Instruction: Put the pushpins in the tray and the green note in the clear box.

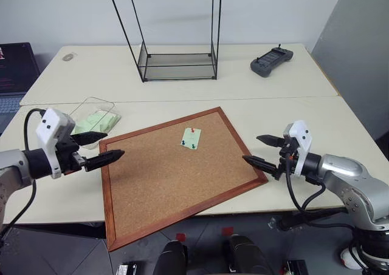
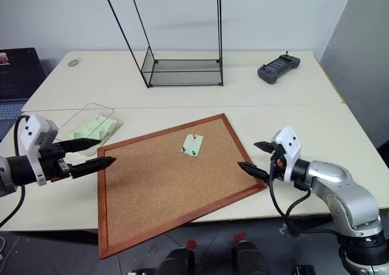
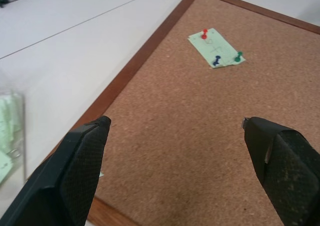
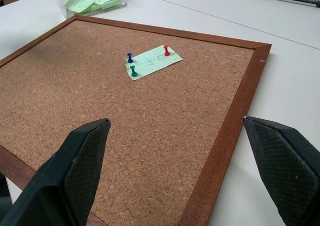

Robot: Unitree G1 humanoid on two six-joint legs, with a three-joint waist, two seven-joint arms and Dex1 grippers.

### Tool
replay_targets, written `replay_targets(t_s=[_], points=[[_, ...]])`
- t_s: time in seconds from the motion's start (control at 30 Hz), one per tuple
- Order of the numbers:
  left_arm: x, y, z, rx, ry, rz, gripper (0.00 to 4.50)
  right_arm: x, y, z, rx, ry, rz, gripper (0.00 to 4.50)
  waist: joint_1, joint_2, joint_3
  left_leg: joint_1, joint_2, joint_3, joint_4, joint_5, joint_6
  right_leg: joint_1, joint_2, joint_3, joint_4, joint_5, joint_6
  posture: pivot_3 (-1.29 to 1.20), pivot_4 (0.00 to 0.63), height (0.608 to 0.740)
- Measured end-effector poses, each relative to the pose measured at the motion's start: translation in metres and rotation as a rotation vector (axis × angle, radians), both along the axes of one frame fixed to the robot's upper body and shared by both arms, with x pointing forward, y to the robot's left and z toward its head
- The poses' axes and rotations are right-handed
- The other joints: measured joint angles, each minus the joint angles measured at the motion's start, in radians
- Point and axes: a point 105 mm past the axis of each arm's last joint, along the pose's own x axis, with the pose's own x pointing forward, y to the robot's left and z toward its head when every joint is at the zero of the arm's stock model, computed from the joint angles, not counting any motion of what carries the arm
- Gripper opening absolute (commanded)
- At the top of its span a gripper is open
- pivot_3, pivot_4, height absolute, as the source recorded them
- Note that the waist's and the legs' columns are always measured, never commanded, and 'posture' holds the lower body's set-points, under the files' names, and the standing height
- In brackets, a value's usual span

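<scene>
Pinning one green note [image 4: 152, 62]: three pushpins [image 4: 166, 50]

Two arms held out, both grippers wide open

The left gripper [image 1: 100, 149] and the right gripper [image 1: 260, 150] point in toward each other, tipped a little down. Each one's two black fingers stand far apart, holding nothing.

green note [image 4: 152, 62], faint pen marks, unreadable
</scene>
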Motion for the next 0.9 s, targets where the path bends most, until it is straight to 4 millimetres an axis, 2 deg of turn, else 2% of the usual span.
replay_targets(t_s=[0.33,0.87,0.9], points=[[0.0,0.001,-0.003,0.003,-0.001,0.014,4.49,0.005,-0.003,0.001,0.0,-0.01,-0.003,4.5,0.005,0.0,0.0,0.0,0.0,0.0,0.0,0.0,0.0,0.0,0.0,0.0,0.0,0.0,0.0,0.0,0.15,0.74],[0.007,-0.007,-0.006,-0.038,0.007,-0.011,4.49,0.006,-0.004,0.004,-0.007,-0.024,-0.003,4.5,0.005,0.0,0.0,0.0,0.0,0.0,0.0,0.0,0.0,0.0,0.0,0.0,0.0,0.0,0.0,0.0,0.15,0.74],[0.006,-0.008,-0.008,-0.04,0.011,-0.017,4.31,0.007,-0.004,0.006,-0.007,-0.029,-0.001,4.5,0.005,0.0,0.0,0.0,0.0,0.0,0.0,0.0,0.0,0.0,0.0,0.0,0.0,0.0,0.0,0.0,0.15,0.74]])
